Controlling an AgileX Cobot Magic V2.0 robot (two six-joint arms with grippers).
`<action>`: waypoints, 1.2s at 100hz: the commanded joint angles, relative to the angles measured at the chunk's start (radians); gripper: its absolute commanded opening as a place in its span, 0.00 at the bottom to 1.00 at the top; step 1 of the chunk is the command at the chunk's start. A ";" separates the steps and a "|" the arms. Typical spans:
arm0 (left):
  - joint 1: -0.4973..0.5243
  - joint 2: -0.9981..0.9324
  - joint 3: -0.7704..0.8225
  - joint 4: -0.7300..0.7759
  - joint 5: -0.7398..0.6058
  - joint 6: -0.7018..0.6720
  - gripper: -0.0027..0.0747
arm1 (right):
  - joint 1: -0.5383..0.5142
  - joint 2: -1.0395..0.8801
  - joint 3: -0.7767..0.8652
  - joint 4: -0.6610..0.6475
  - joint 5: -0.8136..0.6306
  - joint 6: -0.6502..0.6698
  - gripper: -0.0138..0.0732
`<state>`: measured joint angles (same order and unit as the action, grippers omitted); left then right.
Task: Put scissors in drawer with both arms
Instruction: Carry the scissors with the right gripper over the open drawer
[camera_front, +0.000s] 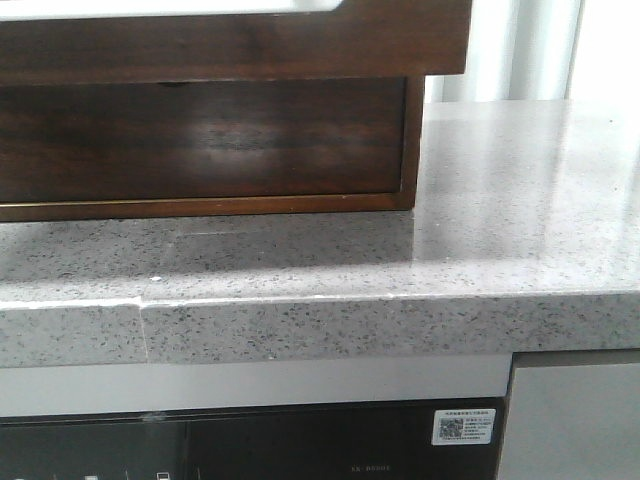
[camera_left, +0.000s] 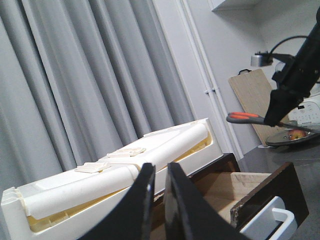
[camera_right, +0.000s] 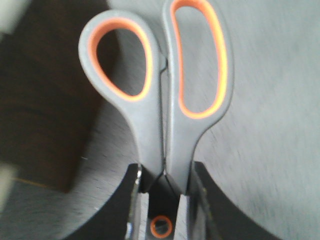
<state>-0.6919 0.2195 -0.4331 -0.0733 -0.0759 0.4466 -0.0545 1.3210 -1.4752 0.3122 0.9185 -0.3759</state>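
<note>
One pair of scissors (camera_right: 162, 100) is clamped in the right end effector (camera_right: 162, 190), gripped where the grey handles meet the blades. Two orange-lined oval loops point away from the wrist, with the long axis in line with the black fingers. In the left wrist view the pair hangs in the air beyond the one open glossy brown drawer (camera_left: 260, 192). The left end effector (camera_left: 159, 172) holds nothing, its fingers nearly together. The bench (camera_front: 500, 200) is speckled grey stone.

Grey-and-orange scissors (camera_right: 162, 100) held aloft, closed, beside open brown drawer (camera_left: 260, 192).
</note>
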 joint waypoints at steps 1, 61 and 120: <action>-0.005 0.010 -0.030 -0.008 -0.063 -0.006 0.04 | 0.035 -0.037 -0.115 0.058 -0.002 -0.066 0.02; -0.005 0.010 -0.030 -0.012 -0.063 -0.006 0.04 | 0.519 0.062 -0.376 0.058 0.031 -0.304 0.02; -0.005 0.010 -0.030 -0.029 -0.059 -0.006 0.04 | 0.645 0.289 -0.376 0.060 -0.032 -0.603 0.02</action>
<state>-0.6919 0.2195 -0.4331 -0.0913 -0.0738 0.4466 0.5879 1.6347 -1.8235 0.3499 0.9618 -0.9516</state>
